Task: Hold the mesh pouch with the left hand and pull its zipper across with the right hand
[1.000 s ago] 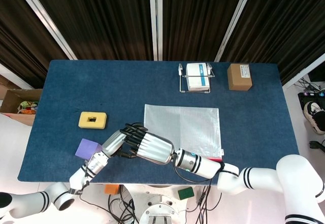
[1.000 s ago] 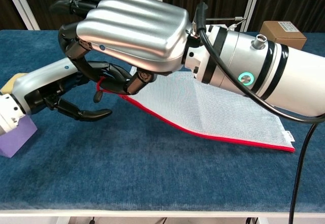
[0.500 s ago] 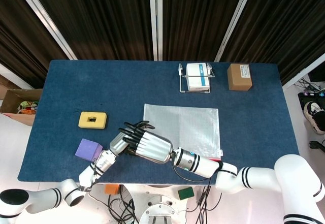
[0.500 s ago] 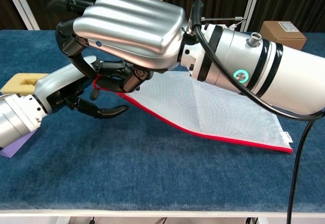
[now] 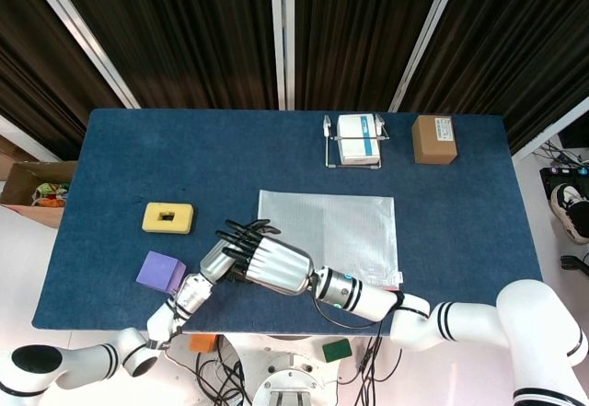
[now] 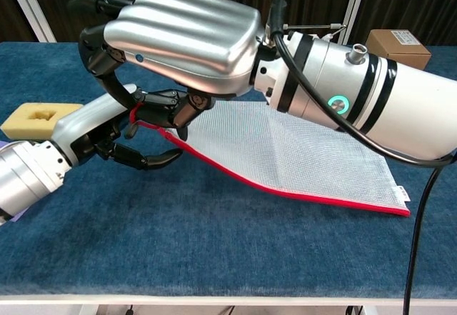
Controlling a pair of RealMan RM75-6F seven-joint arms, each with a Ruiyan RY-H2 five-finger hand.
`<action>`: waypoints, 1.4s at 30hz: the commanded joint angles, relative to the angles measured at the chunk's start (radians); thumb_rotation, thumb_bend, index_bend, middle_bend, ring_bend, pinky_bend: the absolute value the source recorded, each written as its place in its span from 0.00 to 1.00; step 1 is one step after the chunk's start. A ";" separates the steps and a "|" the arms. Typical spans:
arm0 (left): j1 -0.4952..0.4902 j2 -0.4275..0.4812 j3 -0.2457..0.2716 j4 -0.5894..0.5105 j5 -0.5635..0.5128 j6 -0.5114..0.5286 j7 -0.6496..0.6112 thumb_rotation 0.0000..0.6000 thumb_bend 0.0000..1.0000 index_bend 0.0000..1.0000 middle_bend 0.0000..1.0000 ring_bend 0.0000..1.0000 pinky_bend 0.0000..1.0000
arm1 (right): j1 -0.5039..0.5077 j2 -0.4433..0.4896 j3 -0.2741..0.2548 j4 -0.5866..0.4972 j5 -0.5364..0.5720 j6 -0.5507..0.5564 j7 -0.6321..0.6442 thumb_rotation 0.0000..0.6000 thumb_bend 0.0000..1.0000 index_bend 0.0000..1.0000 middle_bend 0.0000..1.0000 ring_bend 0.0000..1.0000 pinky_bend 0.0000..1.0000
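Note:
The white mesh pouch point(image 5: 336, 233) with a red zipper edge point(image 6: 285, 192) lies on the blue table, its near-left corner lifted. My right hand point(image 6: 182, 33) hangs over that corner, and its curled fingers point(image 6: 175, 109) grip the raised red edge. From the left, my left hand point(image 6: 118, 143) sits just below the corner with its dark fingers apart and one fingertip point(image 6: 161, 159) stretched under the mesh. I see nothing gripped in it. In the head view the right hand point(image 5: 269, 265) covers most of the left hand point(image 5: 216, 261).
A yellow foam block point(image 5: 167, 216) and a purple block point(image 5: 159, 271) lie to the left of the hands. A white box in a wire holder point(image 5: 358, 139) and a brown box point(image 5: 433, 139) stand at the back. The table's front edge point(image 6: 214, 297) is close.
The left hand has moved right and in under the pouch's lifted corner. The right hand has drawn the corner slightly left, and the pouch slid a little with it.

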 commanded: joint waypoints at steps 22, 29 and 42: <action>0.051 0.046 -0.016 -0.090 -0.081 0.038 -0.336 1.00 0.49 0.65 0.25 0.10 0.14 | -0.096 0.040 -0.054 -0.014 -0.041 0.109 -0.070 1.00 0.73 0.68 0.29 0.01 0.03; 0.055 0.078 -0.031 -0.140 -0.107 0.020 -0.505 1.00 0.51 0.65 0.25 0.10 0.14 | -0.104 0.024 -0.054 0.013 -0.050 0.113 -0.086 1.00 0.74 0.68 0.29 0.01 0.00; 0.062 0.105 -0.035 -0.152 -0.107 0.008 -0.655 1.00 0.53 0.67 0.25 0.10 0.14 | -0.113 0.021 -0.036 0.025 -0.047 0.125 -0.079 1.00 0.74 0.68 0.29 0.01 0.00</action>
